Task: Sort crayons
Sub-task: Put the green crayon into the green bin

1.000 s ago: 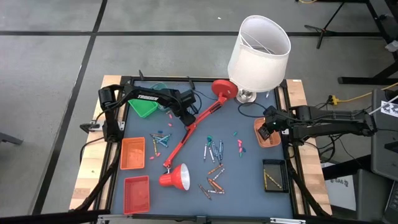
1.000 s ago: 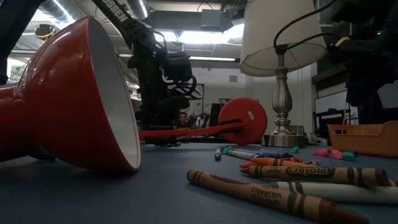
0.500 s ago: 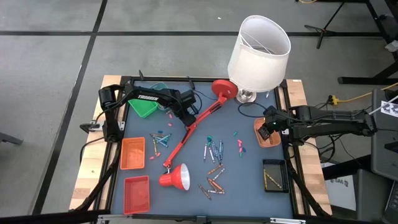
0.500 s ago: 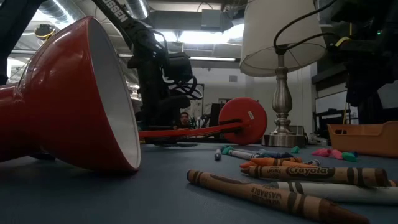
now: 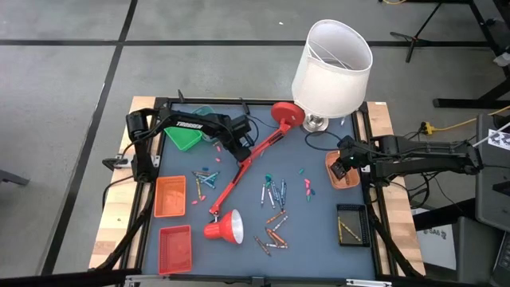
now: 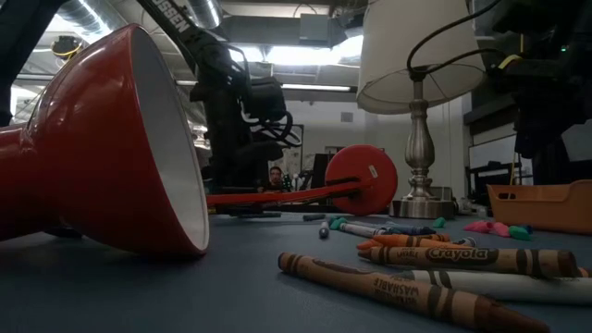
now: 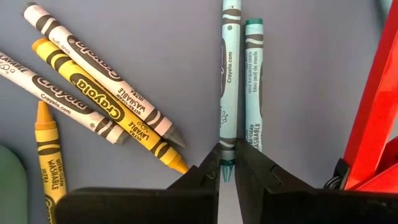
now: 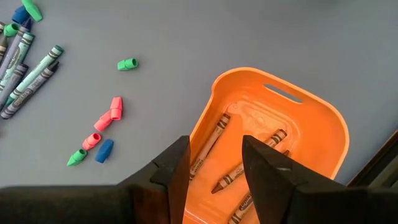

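Note:
My left gripper [image 7: 227,175] points steeply down just left of the table's middle, beside the fallen red lamp's arm [image 7: 379,106], and is shut on a light teal crayon [image 7: 228,81]. A darker teal crayon [image 7: 252,87] lies alongside it. Yellow [image 7: 106,106] and grey-white crayons [image 7: 99,68] lie flat nearby. More crayons are scattered at mid-table [image 5: 275,193] and near the front [image 5: 275,236]. My right gripper [image 8: 216,167] hangs open above the orange tray [image 8: 292,130], which holds brown crayons [image 8: 245,168]. My left gripper pinches the light teal crayon's pointed end [image 7: 227,158] between its two fingers. The fingers come from above, one on each side of the crayon. The crayon lies flat on the table, stretching away from the fingers.
The red desk lamp lies across the table: base [image 5: 287,114], arm [image 5: 247,163], shade [image 5: 225,228]. A white-shaded lamp [image 5: 331,68] stands at the far edge. Green [image 5: 185,140], orange-red [image 5: 170,196], red [image 5: 175,245] and dark [image 5: 351,224] trays line the sides. Small pink and green pieces [image 8: 102,134] lie nearby.

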Controlling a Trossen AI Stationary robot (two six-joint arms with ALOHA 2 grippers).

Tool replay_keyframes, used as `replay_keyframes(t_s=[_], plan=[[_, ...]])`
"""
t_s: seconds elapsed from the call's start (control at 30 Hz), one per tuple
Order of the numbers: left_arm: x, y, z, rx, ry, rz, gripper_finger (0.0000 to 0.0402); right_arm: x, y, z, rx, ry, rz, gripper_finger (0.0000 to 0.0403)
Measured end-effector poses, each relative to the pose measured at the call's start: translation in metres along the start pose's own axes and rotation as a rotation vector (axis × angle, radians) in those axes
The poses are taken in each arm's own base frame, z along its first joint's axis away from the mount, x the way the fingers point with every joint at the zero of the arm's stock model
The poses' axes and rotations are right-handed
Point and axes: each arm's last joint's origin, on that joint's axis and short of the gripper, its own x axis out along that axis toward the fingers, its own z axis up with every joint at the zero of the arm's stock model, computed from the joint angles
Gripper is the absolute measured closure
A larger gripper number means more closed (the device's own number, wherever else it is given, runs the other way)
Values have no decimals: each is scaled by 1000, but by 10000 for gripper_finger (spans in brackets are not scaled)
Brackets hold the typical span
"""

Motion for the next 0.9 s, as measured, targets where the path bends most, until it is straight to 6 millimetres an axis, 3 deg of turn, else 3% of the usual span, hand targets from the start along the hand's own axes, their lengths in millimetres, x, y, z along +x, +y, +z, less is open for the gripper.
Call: replay_keyframes(t_s=[0.23,0.47,0.7,0.9], plan=[[-22,-1,4,1,-75,-18,386,0,2,2,5,-23,23,260],[-59,6,8,-21,-171,-54,386,-1,8,8,-29,-86,82,260],[-103,26,3,-66,-219,-49,386,-3,17,15,-98,-143,193,260],[-137,53,-21,-134,-131,62,386,-3,25,22,-152,-201,267,260]])
